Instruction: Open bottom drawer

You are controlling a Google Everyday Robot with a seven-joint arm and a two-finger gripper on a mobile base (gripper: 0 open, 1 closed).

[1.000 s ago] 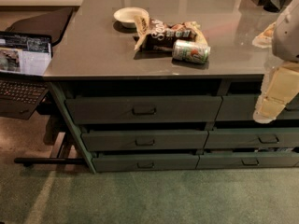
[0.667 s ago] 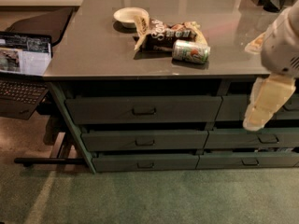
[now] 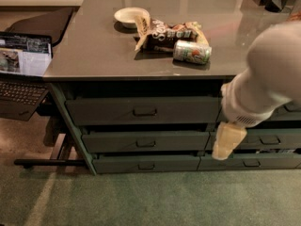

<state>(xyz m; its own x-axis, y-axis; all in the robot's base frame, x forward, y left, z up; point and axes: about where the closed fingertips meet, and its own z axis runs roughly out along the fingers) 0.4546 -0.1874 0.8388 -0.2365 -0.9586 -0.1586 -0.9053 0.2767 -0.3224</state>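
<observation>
The bottom drawer (image 3: 146, 164) is the slim dark green front at the foot of the left stack, shut, with a small dark handle (image 3: 146, 166) at its centre. Two taller green drawers (image 3: 143, 111) sit above it. My gripper (image 3: 225, 144), cream coloured on a white arm (image 3: 268, 79), hangs in front of the seam between the two stacks. It is level with the middle drawer, right of and slightly above the bottom drawer's right end. It touches no handle.
On the grey counter (image 3: 94, 55) lie a white bowl (image 3: 129, 15), a snack bag (image 3: 164, 32) and a tipped can (image 3: 192, 52). An open laptop (image 3: 21, 74) stands at the left. The right stack's slim drawer (image 3: 251, 162) is beside the gripper. Green carpet (image 3: 141, 201) lies in front.
My arm has swung left and down from the right edge, bringing the gripper from the right stack's top drawers to the seam between the stacks, lower down. The drawers have not moved.
</observation>
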